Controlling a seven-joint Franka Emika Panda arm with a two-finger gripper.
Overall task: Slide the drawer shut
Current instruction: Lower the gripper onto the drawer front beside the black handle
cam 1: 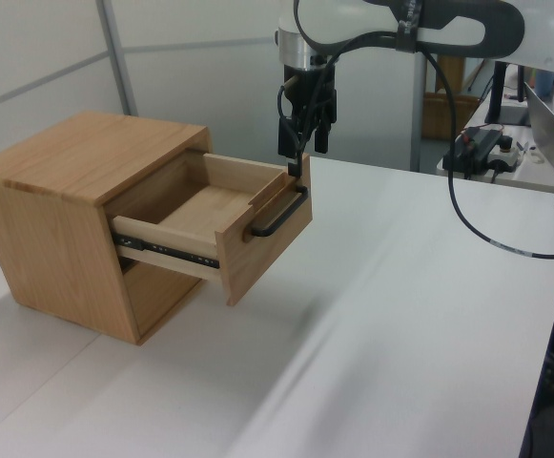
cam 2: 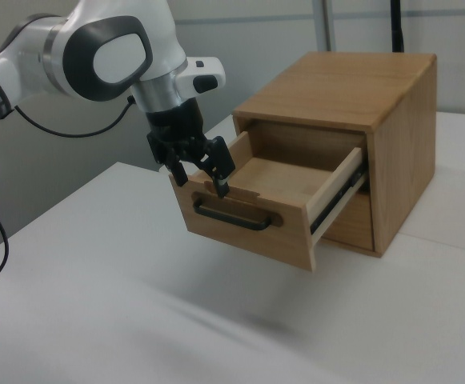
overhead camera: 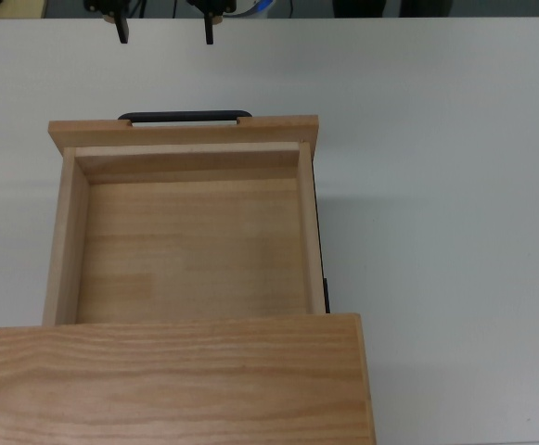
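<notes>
Top view: light wood rectangular drawer (overhead camera: 190, 246) pulled well out of the wooden cabinet (overhead camera: 178, 380), thin black metal bar handle (overhead camera: 185, 118) at the top edge, white table (overhead camera: 445, 204) underneath; two black fingertips (overhead camera: 121, 28) visible, spread apart. Left view: black two-finger gripper (cam 1: 301, 143) hangs off the white arm (cam 1: 429, 24), out in front of the drawer front near the handle, no contact. Right view: gripper fingers apart, tips in the air in front of the front panel, clear of it, clamped on nothing.
</notes>
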